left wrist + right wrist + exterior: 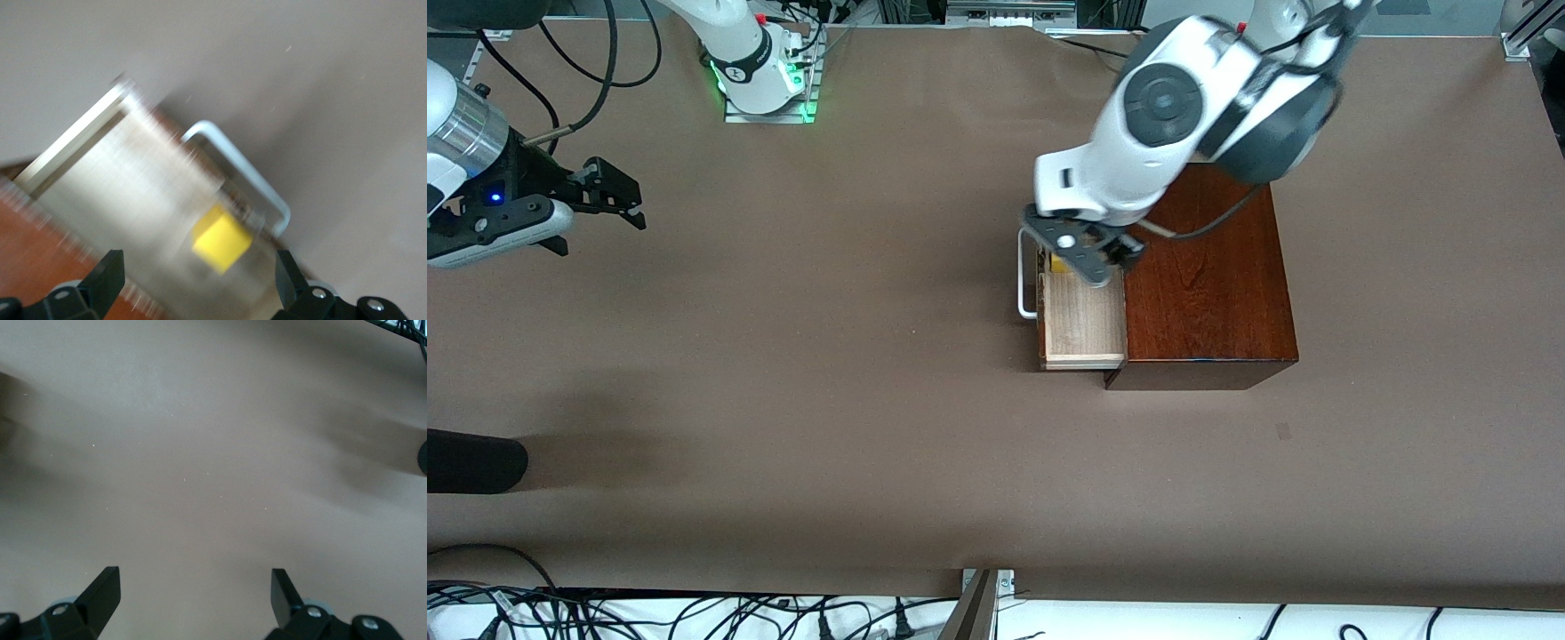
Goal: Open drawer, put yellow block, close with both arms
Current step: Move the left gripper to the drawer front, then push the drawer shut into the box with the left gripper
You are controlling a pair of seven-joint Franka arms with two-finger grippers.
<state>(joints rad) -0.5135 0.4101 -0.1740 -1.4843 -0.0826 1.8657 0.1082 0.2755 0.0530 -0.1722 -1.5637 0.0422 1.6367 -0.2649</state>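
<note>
The drawer point(1083, 327) stands pulled out of the dark mahogany box point(1209, 284), its white bar handle point(1023, 276) toward the right arm's end of the table. The yellow block point(1058, 263) lies in the drawer tray near the handle; in the left wrist view the block point(221, 239) rests on the pale tray floor point(127, 187). My left gripper point(1092, 260) is open and empty high above the block, over the drawer. My right gripper point(609, 191) is open and empty over bare table near the right arm's end.
A brown cloth covers the table point(827, 400). A dark object point(471, 462) lies at the table's edge near the right arm's end, nearer the front camera. Cables run along the front edge point(694, 613).
</note>
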